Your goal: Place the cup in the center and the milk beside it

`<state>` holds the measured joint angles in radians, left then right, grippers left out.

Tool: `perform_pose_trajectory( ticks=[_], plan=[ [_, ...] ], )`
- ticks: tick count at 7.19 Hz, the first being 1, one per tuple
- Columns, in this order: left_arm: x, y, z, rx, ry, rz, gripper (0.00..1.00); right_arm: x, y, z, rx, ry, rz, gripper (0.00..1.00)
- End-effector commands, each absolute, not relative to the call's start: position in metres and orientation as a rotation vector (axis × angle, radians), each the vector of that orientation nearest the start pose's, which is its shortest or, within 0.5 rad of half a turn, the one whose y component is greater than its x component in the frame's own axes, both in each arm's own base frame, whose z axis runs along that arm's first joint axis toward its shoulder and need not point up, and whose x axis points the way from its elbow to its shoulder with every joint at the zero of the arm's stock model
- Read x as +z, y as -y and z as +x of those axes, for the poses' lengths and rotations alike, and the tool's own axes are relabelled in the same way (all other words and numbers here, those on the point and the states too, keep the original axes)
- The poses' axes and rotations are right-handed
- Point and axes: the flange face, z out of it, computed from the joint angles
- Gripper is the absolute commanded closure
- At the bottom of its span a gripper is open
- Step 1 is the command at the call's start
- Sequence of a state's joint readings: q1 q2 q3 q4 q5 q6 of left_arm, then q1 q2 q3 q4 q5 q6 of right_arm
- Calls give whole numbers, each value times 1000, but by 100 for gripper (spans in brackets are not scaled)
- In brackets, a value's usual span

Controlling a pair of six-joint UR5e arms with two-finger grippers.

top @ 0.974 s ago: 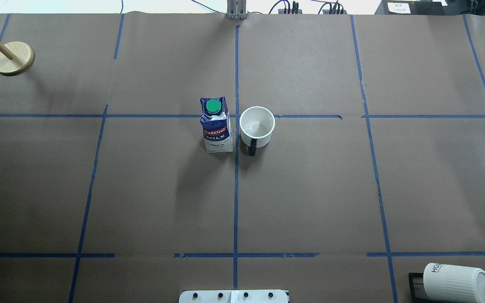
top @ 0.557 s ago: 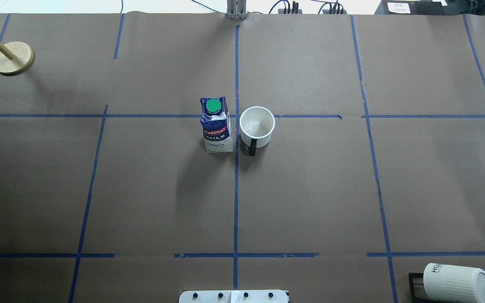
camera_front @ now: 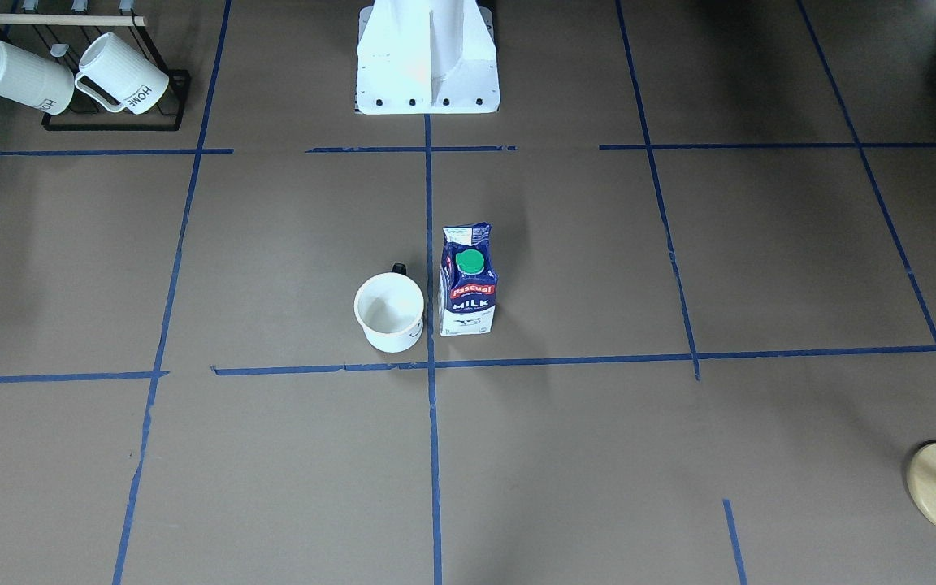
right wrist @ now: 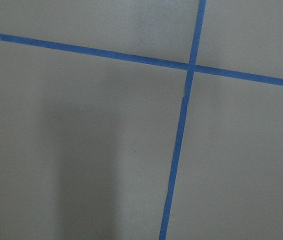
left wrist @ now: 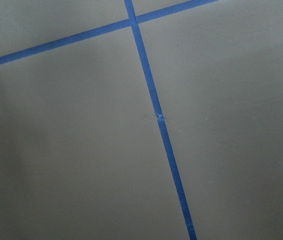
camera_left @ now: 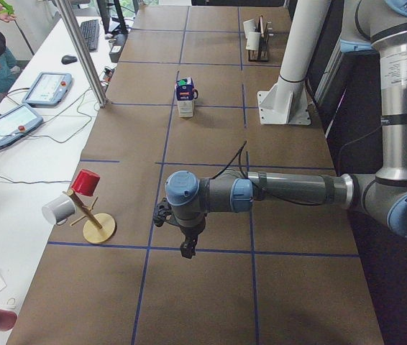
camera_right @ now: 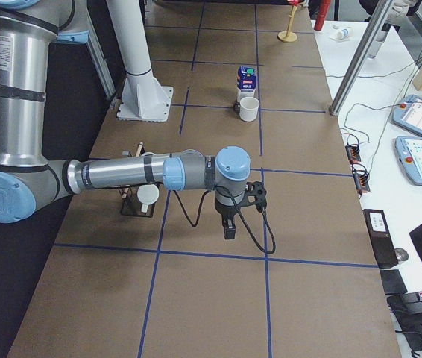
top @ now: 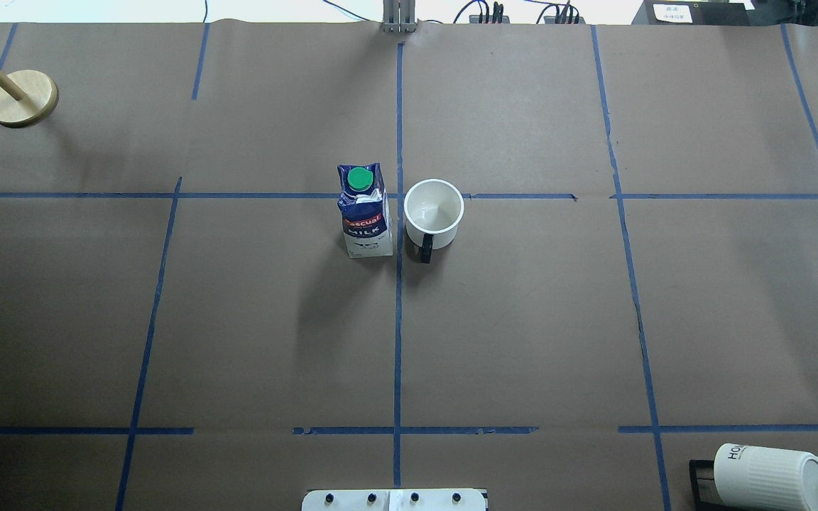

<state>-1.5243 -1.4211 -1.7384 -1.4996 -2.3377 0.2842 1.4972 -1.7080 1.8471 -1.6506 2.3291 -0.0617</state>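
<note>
Two items upright at centre — cup (top: 434, 206) just beside milk (top: 365, 213); left pincer (camera_left: 188, 249), right pincer (camera_right: 228, 231) well away, both empty, open or closed indiscernible.

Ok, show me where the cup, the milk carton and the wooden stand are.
cup (top: 434, 207): overhead view, on the white inside of the mug.
milk carton (top: 366, 221): overhead view, on the front label.
wooden stand (top: 34, 99): overhead view, on the round base.

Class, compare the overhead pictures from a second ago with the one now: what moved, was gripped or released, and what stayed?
Nothing visibly changed. The milk carton and the white mug stand side by side at the central tape line, as before.
</note>
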Motion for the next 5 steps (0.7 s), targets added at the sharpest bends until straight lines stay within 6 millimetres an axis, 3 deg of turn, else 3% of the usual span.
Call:
perform_pose_trajectory(
  ticks=[1,4,5],
  plan=[
    [653,427,-46,291,-771,47,0,596,437,33,-152,759,51,0],
    [645,428,-47,299,-756,63,0,597,437,32,-153,760,49,0],
    [652,428,-47,297,-757,49,0,597,437,31,-154,760,49,0]
  ],
)
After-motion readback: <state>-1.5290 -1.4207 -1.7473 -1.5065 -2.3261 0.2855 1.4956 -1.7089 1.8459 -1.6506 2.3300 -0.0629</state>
